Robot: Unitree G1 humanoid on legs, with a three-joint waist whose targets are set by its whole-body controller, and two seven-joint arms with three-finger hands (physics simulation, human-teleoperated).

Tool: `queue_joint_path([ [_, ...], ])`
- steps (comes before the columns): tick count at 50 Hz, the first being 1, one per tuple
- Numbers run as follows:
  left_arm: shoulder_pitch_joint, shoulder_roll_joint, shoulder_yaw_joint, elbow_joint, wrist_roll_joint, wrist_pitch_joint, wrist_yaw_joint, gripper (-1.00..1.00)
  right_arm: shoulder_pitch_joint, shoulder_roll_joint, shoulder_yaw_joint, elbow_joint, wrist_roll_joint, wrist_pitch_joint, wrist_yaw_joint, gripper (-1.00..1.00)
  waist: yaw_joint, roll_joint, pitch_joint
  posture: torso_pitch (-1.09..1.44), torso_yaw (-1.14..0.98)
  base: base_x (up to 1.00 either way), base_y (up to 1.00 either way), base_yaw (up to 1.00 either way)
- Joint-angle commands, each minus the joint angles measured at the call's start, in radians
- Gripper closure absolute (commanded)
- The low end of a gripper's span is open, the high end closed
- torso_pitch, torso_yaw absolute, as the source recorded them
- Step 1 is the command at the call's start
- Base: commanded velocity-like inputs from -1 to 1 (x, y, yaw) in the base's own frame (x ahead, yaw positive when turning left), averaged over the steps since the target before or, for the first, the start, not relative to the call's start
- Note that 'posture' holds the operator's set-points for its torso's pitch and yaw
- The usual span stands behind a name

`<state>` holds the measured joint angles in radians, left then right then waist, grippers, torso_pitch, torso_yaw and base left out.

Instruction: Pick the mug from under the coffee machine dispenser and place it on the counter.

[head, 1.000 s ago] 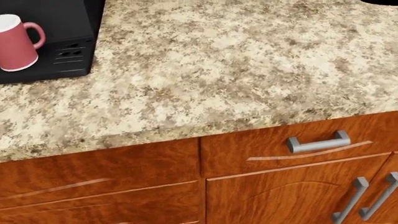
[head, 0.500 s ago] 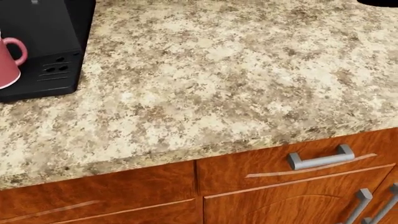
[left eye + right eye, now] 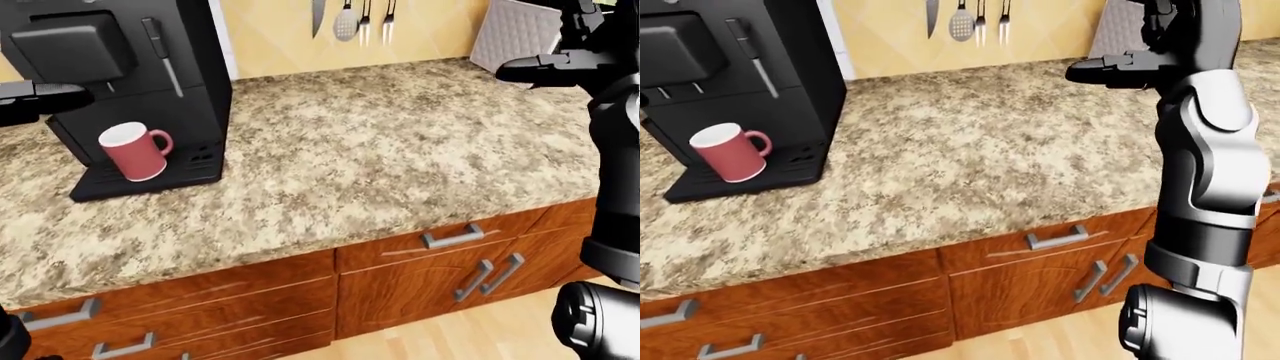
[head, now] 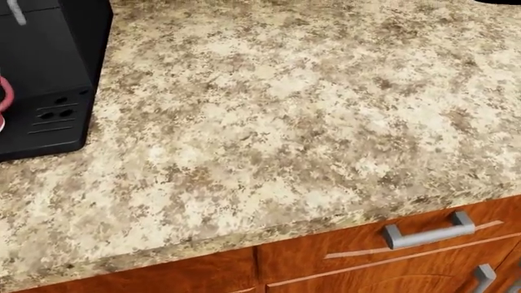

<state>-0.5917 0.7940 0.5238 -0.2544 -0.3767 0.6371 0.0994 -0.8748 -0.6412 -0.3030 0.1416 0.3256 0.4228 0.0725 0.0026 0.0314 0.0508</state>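
A pink-red mug (image 3: 135, 150) with a white inside stands upright on the drip tray of the black coffee machine (image 3: 150, 67), under its dispenser, at the left of the left-eye view. Only a sliver of the mug's handle (image 4: 4, 97) shows at the left edge of the head view. My left hand (image 3: 45, 99) hovers at the left edge, level with the machine and above-left of the mug, fingers extended and holding nothing. My right hand (image 3: 1110, 71) is raised far to the right over the speckled counter (image 4: 285, 122), open and empty.
Knives and utensils (image 3: 350, 19) hang on the wall at the top. A pale board (image 3: 515, 34) leans at the top right. Wooden drawers and doors with grey handles (image 3: 455, 238) run below the counter edge. My right arm (image 3: 1205, 165) fills the right side.
The head camera has moved: the coffee machine and mug slid left, the mug almost out of view, and the counter edge dropped lower in the picture.
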Motion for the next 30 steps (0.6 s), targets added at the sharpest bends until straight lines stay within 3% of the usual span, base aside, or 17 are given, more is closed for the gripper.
queue_joint_path([
  [1,-0.024,0.019,0.01,-0.027,-0.001,-0.031,-0.002,-1.0,-0.031,-0.022,-0.022,-0.036,-0.001,-0.035,-0.005,-1.0,-0.004,0.002,-0.019,0.0,0.0,0.11,0.02,0.0],
  [3,-0.024,0.02,0.011,-0.028,-0.001,-0.03,-0.002,-1.0,-0.028,-0.021,-0.023,-0.037,0.0,-0.035,-0.005,-1.0,0.0,-0.026,-0.018,0.0,0.0,0.12,0.02,0.0],
  [5,-0.025,0.023,0.013,-0.028,-0.003,-0.029,-0.002,-1.0,-0.03,-0.022,-0.022,-0.039,0.0,-0.033,-0.005,-1.0,0.004,-0.078,-0.029,0.0,0.0,0.12,0.02,0.0],
  [7,-0.022,0.022,0.013,-0.028,-0.003,-0.03,-0.001,-1.0,-0.032,-0.023,-0.023,-0.036,0.0,-0.034,-0.004,-1.0,-0.004,-0.06,-0.021,0.0,0.0,0.12,0.03,0.0],
  [8,-0.023,0.023,0.013,-0.028,-0.003,-0.03,-0.001,-1.0,-0.031,-0.023,-0.022,-0.036,0.0,-0.035,-0.004,-1.0,0.0,-0.07,-0.022,0.0,0.0,0.12,0.02,0.0],
  [10,-0.025,0.025,0.013,-0.028,-0.004,-0.028,-0.001,-1.0,-0.028,-0.021,-0.022,-0.038,-0.001,-0.037,-0.005,-1.0,-0.005,-0.057,-0.028,0.0,0.0,0.12,0.03,0.0],
  [15,-0.024,0.026,0.013,-0.03,-0.005,-0.027,0.001,-1.0,-0.027,-0.021,-0.023,-0.04,0.0,-0.035,-0.005,-1.0,-0.008,-0.008,-0.011,0.0,0.0,0.12,0.03,0.0],
  [17,-0.025,0.027,0.014,-0.029,-0.006,-0.027,0.002,-1.0,-0.028,-0.021,-0.022,-0.043,0.001,-0.032,-0.005,-1.0,-0.014,0.031,-0.018,0.0,0.0,0.12,0.03,0.0],
  [18,-0.025,0.028,0.014,-0.029,-0.006,-0.027,0.002,-1.0,-0.029,-0.021,-0.023,-0.041,0.001,-0.033,-0.006,-1.0,-0.017,0.065,-0.028,0.0,0.0,0.12,0.02,0.0],
  [22,-0.027,0.028,0.012,-0.025,-0.005,-0.029,0.002,-1.0,-0.033,-0.023,-0.022,-0.031,-0.002,-0.038,-0.008,-1.0,-0.009,0.049,-0.021,0.0,0.0,0.12,0.03,0.0],
  [24,-0.025,0.028,0.012,-0.028,-0.005,-0.029,0.003,-1.0,-0.038,-0.026,-0.023,-0.025,-0.001,-0.036,-0.008,-1.0,-0.007,0.03,-0.028,0.0,0.0,0.12,0.02,0.0],
  [25,-0.023,0.026,0.013,-0.029,-0.005,-0.029,0.003,-1.0,-0.034,-0.025,-0.022,-0.023,-0.004,-0.041,-0.009,-1.0,-0.006,0.016,-0.004,0.0,0.0,0.02,0.0,0.0],
  [27,-0.023,0.027,0.013,-0.027,-0.004,-0.03,0.001,-1.0,-0.03,-0.023,-0.021,-0.022,-0.007,-0.044,-0.01,-1.0,0.0,-0.004,0.001,0.0,0.0,0.0,0.0,0.0],
  [29,-0.022,0.027,0.013,-0.026,-0.003,-0.032,0.001,-1.0,-0.03,-0.02,-0.019,-0.019,-0.008,-0.045,-0.01,-1.0,0.009,-0.048,0.0,0.0,0.0,0.0,0.0,0.0],
  [30,-0.022,0.026,0.013,-0.026,-0.003,-0.033,0.001,-1.0,-0.032,-0.021,-0.02,-0.02,-0.007,-0.041,-0.009,-1.0,0.022,-0.05,-0.008,0.0,0.0,0.0,0.0,0.0],
])
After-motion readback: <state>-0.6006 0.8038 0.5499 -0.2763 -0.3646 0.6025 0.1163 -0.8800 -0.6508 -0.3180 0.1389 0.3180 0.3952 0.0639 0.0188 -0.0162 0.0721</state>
